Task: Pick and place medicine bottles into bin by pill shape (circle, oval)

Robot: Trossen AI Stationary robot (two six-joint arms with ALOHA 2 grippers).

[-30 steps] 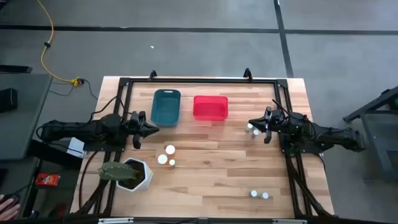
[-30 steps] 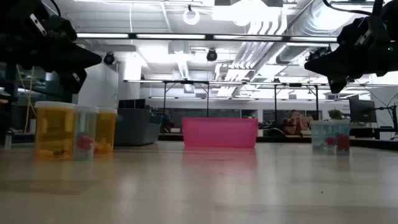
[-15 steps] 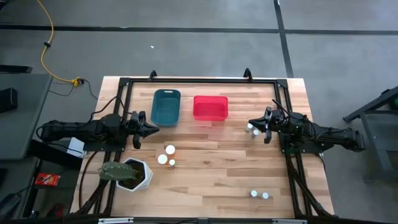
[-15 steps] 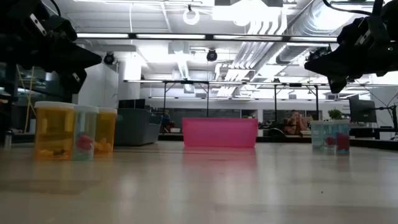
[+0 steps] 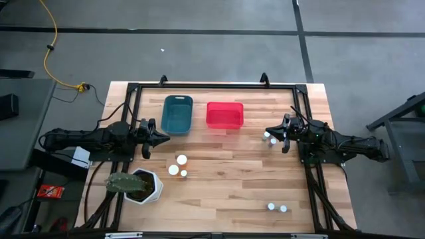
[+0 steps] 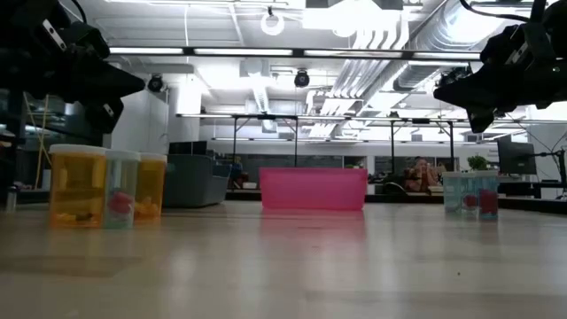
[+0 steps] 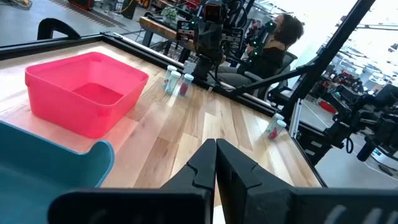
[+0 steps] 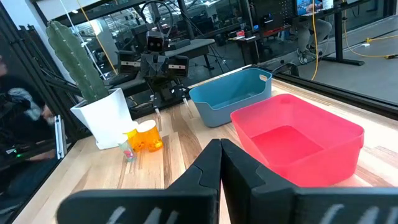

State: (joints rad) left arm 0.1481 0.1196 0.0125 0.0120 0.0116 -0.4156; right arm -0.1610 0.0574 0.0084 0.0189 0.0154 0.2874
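The right gripper (image 5: 267,131) hangs above the table's right edge with its fingers pressed together, holding nothing. The nearest medicine bottles are the pair of white-capped bottles (image 5: 269,138) just beside its tip, slightly toward the near side of the table, standing upright so their long axis is vertical. In the low view that pair (image 6: 470,194) sits on the wood below the raised gripper, apart from it. The left gripper (image 5: 164,135) is likewise closed and empty, held just off the near end of the dark teal bin (image 5: 177,113). Its closest bottles are the cluster of three (image 5: 178,166), nearer the table's front edge beside the white hexagonal plant pot (image 5: 147,186); two show amber bodies in the low view. A third pair (image 5: 277,208) stands well apart near the front right corner, on the right arm's side. The red bin (image 5: 224,115) lies between the two grippers, beside the teal one, and both bins look empty.

I judge the right arm the better placed for a first pick: it must open, then drop almost straight down.
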